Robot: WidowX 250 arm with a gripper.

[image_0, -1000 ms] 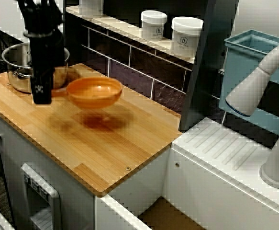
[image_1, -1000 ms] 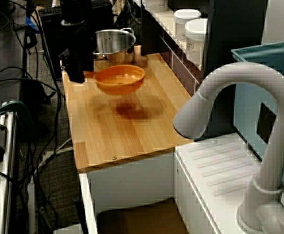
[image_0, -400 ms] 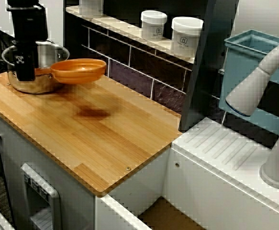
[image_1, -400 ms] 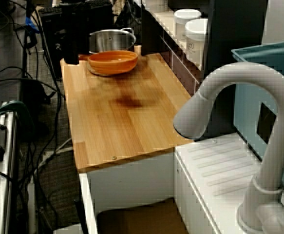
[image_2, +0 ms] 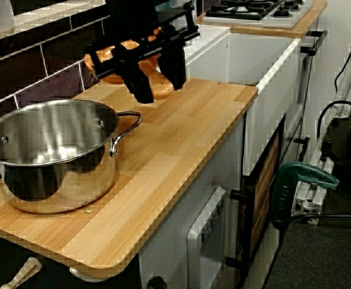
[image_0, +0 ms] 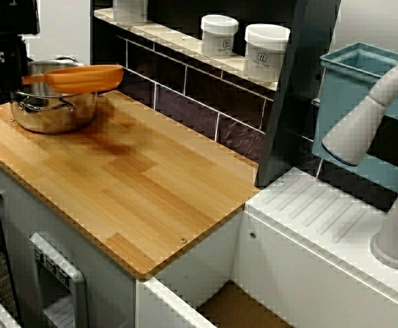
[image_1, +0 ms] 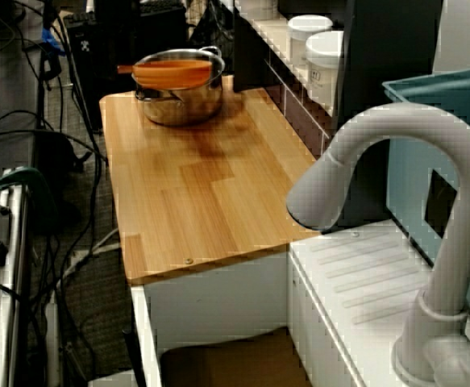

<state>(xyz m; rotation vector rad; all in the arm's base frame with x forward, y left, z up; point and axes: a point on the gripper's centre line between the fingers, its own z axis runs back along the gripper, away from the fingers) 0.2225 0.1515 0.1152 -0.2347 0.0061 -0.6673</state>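
Note:
In the view from the front of the counter, my black gripper (image_0: pixel 19 77) is at the far left, shut on the handle of an orange pan (image_0: pixel 82 76). The pan hangs tilted beside the open steel pot (image_0: pixel 48 113), which stands on the wooden counter (image_0: pixel 151 184). The view along the counter shows the pan in front of the pot (image_1: pixel 182 109); the gripper is lost against the dark background there. From the pot end of the counter, the gripper (image_2: pixel 157 75) shows its two black fingers in front of the pan (image_2: pixel 109 57), above and beyond the pot (image_2: pixel 49 156).
Two white jars (image_0: pixel 219 34) (image_0: pixel 265 51) stand on the tiled ledge behind the counter. To the right are a blue bin (image_0: pixel 362 109), a grey faucet (image_0: pixel 373 116) and a white drainboard (image_0: pixel 321 212). Cables lie on the floor (image_1: pixel 25 161) beside the counter.
The gripper has carried the orange pan up and away from the middle of the counter toward the far left. It now holds the pan beside the pot.

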